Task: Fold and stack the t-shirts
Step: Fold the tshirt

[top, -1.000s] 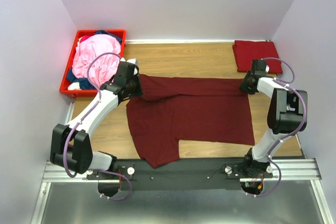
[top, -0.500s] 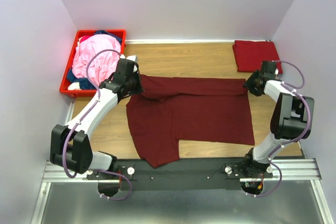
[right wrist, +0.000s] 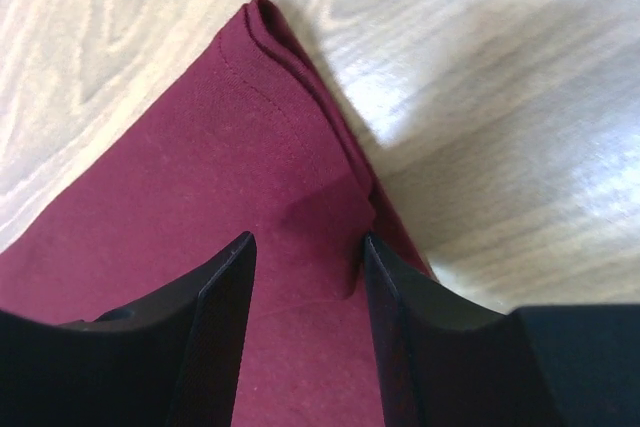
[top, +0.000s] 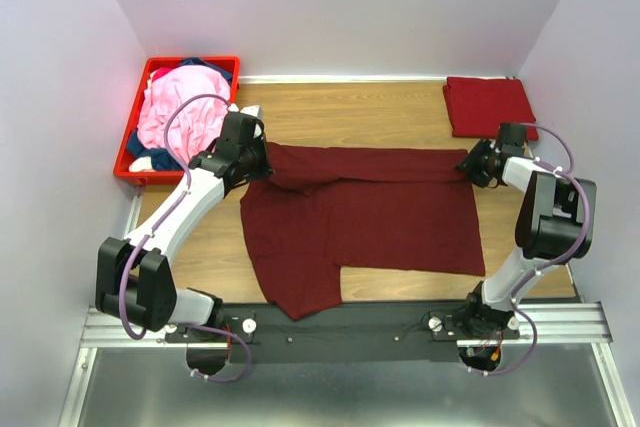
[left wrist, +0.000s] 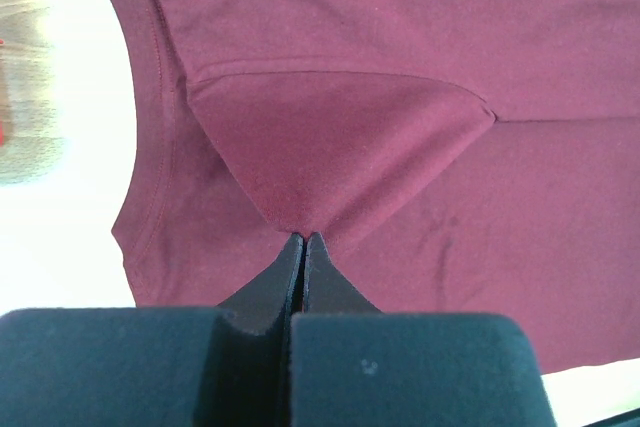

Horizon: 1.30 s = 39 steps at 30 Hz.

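My left gripper [left wrist: 303, 240] pinches a fold of the soft dark maroon t-shirt [top: 370, 212] spread on the wooden table [top: 380, 107], but my right gripper [right wrist: 307, 247] gapes over its opposite corner, so pulling now could drag that side askew

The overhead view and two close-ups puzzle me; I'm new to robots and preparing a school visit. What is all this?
Two robot arms are bolted at the near edge of a wooden table. The overhead view looks down from behind them; each close-up comes from a camera on one wrist. A maroon t-shirt lies spread out, a folded red shirt sits far right, and a red crate far left holds a pink shirt. The left claw is shut, pinching a fold of the maroon t-shirt. The right claw stands open over its far right corner, holding nothing.
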{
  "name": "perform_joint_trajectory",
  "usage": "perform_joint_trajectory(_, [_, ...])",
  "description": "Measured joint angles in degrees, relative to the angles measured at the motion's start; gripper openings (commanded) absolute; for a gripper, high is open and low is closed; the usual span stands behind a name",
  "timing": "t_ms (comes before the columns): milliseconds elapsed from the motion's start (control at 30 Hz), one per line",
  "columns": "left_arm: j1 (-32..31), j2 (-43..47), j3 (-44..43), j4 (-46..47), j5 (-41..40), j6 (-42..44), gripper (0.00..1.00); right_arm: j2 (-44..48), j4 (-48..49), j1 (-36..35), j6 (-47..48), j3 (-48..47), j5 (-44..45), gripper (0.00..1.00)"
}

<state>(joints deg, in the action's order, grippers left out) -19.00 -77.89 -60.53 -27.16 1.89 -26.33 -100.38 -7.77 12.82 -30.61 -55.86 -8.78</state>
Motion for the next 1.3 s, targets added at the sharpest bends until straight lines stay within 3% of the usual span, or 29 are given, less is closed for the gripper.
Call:
perform_joint_trajectory(433, [-0.15,0.00,0.02,0.00,-0.22,0.17,0.00,3.63,0.92,0.00,0.48,-2.99,-9.09,0.54])
perform_joint_trajectory(733, [-0.15,0.00,0.00,0.00,-0.24,0.20,0.00,10.58,1.22,0.00,2.32,-3.54,-7.87,0.55])
perform_joint_trajectory(1300, [-0.15,0.00,0.00,-0.72,-1.55,0.42,0.00,-1.51,-0.04,0.00,2.73,-1.46,-2.40,0.53])
